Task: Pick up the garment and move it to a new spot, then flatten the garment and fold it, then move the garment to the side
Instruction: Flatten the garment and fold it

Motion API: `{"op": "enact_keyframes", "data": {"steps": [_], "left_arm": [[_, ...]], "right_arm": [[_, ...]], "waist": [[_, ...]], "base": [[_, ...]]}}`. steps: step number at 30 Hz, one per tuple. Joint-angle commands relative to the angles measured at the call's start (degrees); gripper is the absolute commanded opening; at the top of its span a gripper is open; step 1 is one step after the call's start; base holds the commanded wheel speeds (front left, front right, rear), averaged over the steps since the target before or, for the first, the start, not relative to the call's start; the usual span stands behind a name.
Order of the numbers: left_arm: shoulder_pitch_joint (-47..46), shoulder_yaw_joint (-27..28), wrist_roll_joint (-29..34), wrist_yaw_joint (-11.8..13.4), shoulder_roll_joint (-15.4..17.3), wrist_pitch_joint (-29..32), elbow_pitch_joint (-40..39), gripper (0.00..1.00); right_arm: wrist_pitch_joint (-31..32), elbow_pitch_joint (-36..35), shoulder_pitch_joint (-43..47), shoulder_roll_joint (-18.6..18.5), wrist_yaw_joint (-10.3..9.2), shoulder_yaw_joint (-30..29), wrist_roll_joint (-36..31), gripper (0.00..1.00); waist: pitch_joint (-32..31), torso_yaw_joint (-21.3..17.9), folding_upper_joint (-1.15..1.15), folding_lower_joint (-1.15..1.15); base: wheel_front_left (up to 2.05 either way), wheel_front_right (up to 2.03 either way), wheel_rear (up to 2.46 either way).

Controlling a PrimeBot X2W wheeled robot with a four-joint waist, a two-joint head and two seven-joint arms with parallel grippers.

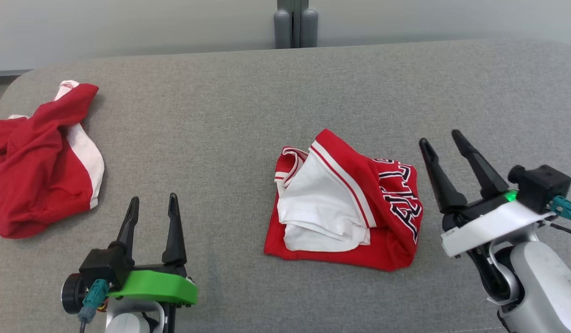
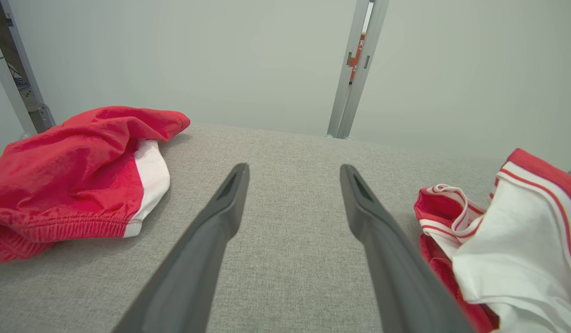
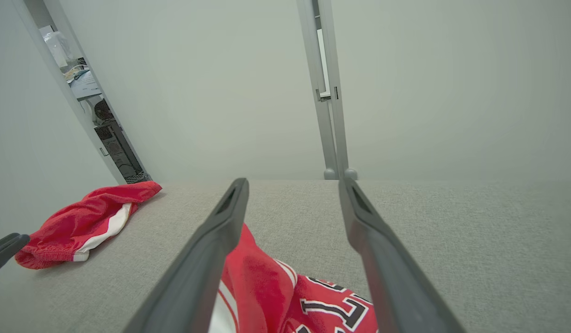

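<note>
The crumpled red-and-white jersey with black lettering (image 1: 345, 203) sits mid-worktop, on the grey fabric-covered worktop (image 1: 220, 115). It lies just to the left of the right tool (image 1: 439, 137), whose fingers are spread wide, hold nothing and point far and slightly left. The left tool (image 1: 154, 198), also spread and empty, is well apart on the jersey's left, so the right arm looks better placed. The heap is bunched with no clear long axis. Its lettered band runs near-to-far along the right edge, and the white inside faces up on the left. A second red-and-white garment (image 1: 35, 171) lies at far left.
</note>
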Motion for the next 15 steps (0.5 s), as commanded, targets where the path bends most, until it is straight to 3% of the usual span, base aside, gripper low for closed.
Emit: {"op": "enact_keyframes", "data": {"steps": [1, 7, 15], "left_arm": [[-0.33, 0.33, 0.62, -0.12, 0.13, -0.01, -0.24, 1.00], [-0.66, 0.57, 0.67, -0.34, 0.13, -0.01, -0.47, 1.00], [-1.64, -0.40, 0.26, -0.31, 0.13, -0.01, -0.16, 1.00]], "right_arm": [[-0.36, -0.26, 1.56, -0.33, -0.07, -1.39, -0.59, 1.00], [0.21, -1.11, 4.66, -0.16, -0.07, -5.14, -0.87, 1.00], [2.80, 0.09, -0.15, 0.46, -0.07, 0.68, -0.82, 1.00]], "waist": [[-0.04, -0.46, 0.00, 0.00], [0.32, -0.96, 0.00, 0.00], [1.19, 0.47, 0.00, 0.00]], "base": [[0.00, 0.00, 0.00], [0.00, 0.00, 0.00], [0.00, 0.00, 0.00]]}}
